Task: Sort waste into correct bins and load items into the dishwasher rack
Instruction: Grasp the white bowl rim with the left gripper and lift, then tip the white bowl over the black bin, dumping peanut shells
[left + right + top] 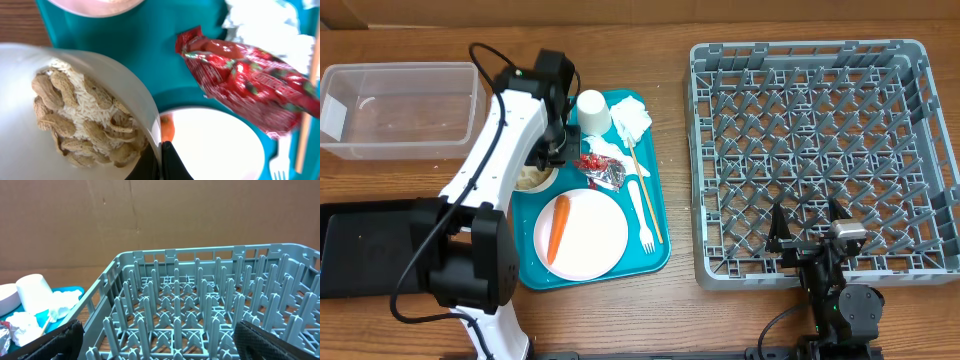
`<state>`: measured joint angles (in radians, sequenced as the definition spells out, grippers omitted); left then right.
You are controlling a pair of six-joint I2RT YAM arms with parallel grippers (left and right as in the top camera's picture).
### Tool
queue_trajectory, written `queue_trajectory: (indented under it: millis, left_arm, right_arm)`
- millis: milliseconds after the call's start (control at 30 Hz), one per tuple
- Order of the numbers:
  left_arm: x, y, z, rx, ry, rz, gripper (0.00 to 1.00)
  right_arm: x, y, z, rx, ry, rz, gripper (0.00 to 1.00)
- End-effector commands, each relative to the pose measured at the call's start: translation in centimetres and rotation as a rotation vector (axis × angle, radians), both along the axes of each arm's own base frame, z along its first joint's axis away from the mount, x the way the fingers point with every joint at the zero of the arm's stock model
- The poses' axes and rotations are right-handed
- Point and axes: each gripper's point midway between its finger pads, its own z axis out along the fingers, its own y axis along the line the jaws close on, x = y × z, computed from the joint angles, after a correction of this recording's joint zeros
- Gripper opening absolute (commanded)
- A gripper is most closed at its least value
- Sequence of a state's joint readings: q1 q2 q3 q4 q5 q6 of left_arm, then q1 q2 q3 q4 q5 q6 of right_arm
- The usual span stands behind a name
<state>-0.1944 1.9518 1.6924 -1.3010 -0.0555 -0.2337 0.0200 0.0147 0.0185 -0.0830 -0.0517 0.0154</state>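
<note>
My left gripper [162, 155] is shut on the rim of a small white bowl [125, 85] filled with peanuts in their shells and rice [75, 115]. In the overhead view that bowl [533, 178] peeks out from under the left arm at the teal tray's left edge. The red-and-silver wrapper [602, 170] lies mid-tray, also in the left wrist view [245, 80]. The carrot [558, 227] lies on the white plate [595, 235]. The cup [592, 110], napkins [630, 118], fork [642, 210] and chopsticks [645, 190] lie on the tray. My right gripper [807, 225] is open and empty over the grey rack's [820, 150] front edge.
The clear tub [400, 108] stands at the back left and the black tray [370, 245] at the front left. The teal tray [655, 260] lies between them and the rack. A second white bowl's rim [95, 5] shows at the top of the left wrist view.
</note>
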Motion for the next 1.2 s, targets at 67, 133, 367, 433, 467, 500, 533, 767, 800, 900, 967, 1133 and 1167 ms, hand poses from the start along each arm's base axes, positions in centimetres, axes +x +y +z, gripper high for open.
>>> queue_trajectory:
  millis: [67, 133, 367, 433, 467, 500, 533, 767, 800, 900, 967, 1133, 1167]
  left_arm:
    - [-0.3, 0.3, 7.0, -0.05, -0.162, 0.088, 0.04]
    - [-1.0, 1.2, 9.2, -0.066, -0.213, 0.117, 0.04]
    - [-3.7, 8.1, 14.8, -0.137, -0.35, 0.327, 0.04]
    - [-4.2, 10.2, 15.3, -0.183, -0.363, 0.395, 0.04]
    - [-4.4, 11.1, 15.4, -0.213, -0.366, 0.426, 0.04]
    - [-4.7, 12.3, 15.4, -0.25, -0.371, 0.462, 0.04]
    - [-4.8, 13.1, 15.4, -0.276, -0.375, 0.488, 0.04]
    - [-6.3, 18.7, 13.7, -0.414, -0.409, 0.644, 0.04]
    - [-6.7, 19.6, 13.2, -0.422, -0.412, 0.671, 0.04]
    - [-7.8, 21.8, 11.2, -0.472, -0.42, 0.769, 0.04]
    - [-8.1, 23.0, 10.0, -0.508, -0.43, 0.83, 0.04]
    - [-9.2, 26.1, 5.9, -0.576, -0.436, 0.945, 0.04]
    - [-9.1, 26.4, 5.5, -0.595, -0.439, 0.952, 0.04]
  right_arm:
    - [0.0, -0.2, -0.2, 0.004, -0.004, -0.01, 1.0]
    - [0.0, -0.2, -0.2, 0.004, -0.004, -0.01, 1.0]
    - [0.0, -0.2, -0.2, 0.004, -0.004, -0.01, 1.0]
    - [0.0, -0.2, -0.2, 0.004, -0.004, -0.01, 1.0]
    - [0.0, -0.2, -0.2, 0.004, -0.004, -0.01, 1.0]
    - [0.0, -0.2, -0.2, 0.004, -0.003, -0.01, 1.0]
    - [0.0, -0.2, -0.2, 0.004, -0.003, -0.01, 1.0]
    - [0.0, -0.2, -0.2, 0.004, -0.004, -0.01, 1.0]
    - [0.0, -0.2, -0.2, 0.004, -0.004, -0.01, 1.0]
    - [0.0, -0.2, -0.2, 0.004, -0.003, -0.01, 1.0]
    - [0.0, -0.2, -0.2, 0.004, -0.003, -0.01, 1.0]
    - [0.0, -0.2, -0.2, 0.004, -0.004, -0.01, 1.0]
    - [0.0, -0.2, -0.2, 0.004, -0.004, -0.01, 1.0]
